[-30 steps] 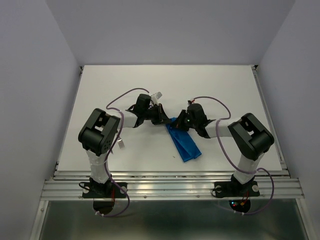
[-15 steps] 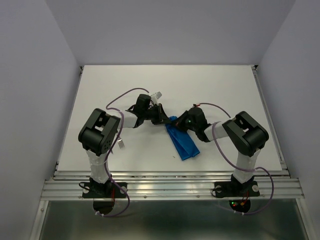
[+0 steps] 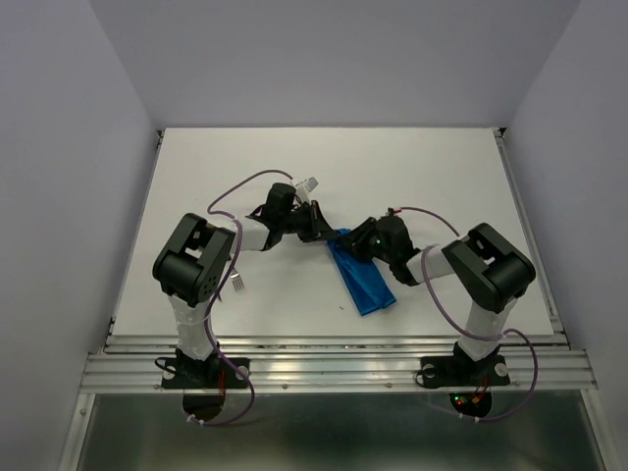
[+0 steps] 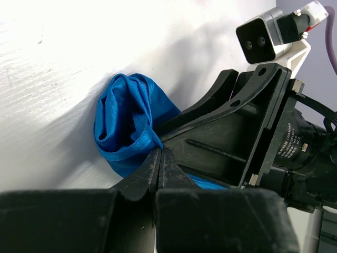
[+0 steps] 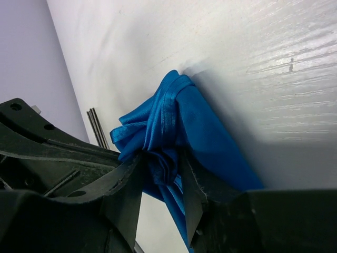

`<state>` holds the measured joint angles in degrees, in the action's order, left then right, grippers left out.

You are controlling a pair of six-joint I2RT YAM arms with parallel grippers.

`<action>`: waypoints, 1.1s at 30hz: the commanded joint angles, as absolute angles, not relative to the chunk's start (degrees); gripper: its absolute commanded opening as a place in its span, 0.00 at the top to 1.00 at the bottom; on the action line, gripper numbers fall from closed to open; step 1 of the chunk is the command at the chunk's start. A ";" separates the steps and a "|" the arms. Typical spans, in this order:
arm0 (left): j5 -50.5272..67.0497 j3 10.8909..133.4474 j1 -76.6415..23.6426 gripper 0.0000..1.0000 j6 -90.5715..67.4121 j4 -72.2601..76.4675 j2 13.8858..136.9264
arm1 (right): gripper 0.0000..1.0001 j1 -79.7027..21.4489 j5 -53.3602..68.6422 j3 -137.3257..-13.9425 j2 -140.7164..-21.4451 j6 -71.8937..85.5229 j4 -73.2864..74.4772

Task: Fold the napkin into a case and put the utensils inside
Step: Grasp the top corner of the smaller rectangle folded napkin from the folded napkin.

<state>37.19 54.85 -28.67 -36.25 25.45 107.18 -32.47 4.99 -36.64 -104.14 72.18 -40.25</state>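
My left fingers (image 4: 145,176) are pinched shut on the bunched end of the napkin (image 4: 124,118). My right fingers (image 5: 125,195) stand half apart astride it, mid-frame on the tabletop (image 3: 442,177).

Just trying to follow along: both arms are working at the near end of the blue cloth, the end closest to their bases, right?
Not quite. The left arm and right arm do meet at the blue cloth, but at its far end, away from their bases; the near end lies untouched on the table. The top view shows it.
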 commanded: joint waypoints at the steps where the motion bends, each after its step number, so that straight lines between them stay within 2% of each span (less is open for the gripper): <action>1: 39.11 56.07 -29.18 1.00 -35.51 24.87 106.70 | 0.61 -32.70 2.90 -35.86 -100.20 71.11 -42.19; 8: 39.02 56.07 -29.18 1.00 -35.42 24.52 106.96 | 0.67 -32.70 2.20 -35.16 -98.00 70.14 -40.96; 12: 39.02 56.16 -29.09 1.00 -35.33 24.61 107.14 | 0.61 -32.70 1.76 -35.25 -96.51 68.73 -39.29; 21: 39.11 56.34 -29.09 1.00 -35.33 24.52 107.40 | 0.59 -32.70 0.35 -34.63 -92.90 66.89 -35.60; 24: 39.02 56.25 -29.09 1.00 -35.33 24.61 107.40 | 0.61 -32.70 0.26 -34.63 -92.81 66.71 -35.33; 28: 39.02 56.16 -29.09 1.00 -35.33 24.52 107.31 | 0.70 -32.70 0.70 -34.80 -93.60 66.71 -35.42; 33: 39.02 56.25 -29.09 1.00 -35.42 24.61 107.23 | 0.67 -32.70 0.88 -34.63 -94.39 66.71 -35.16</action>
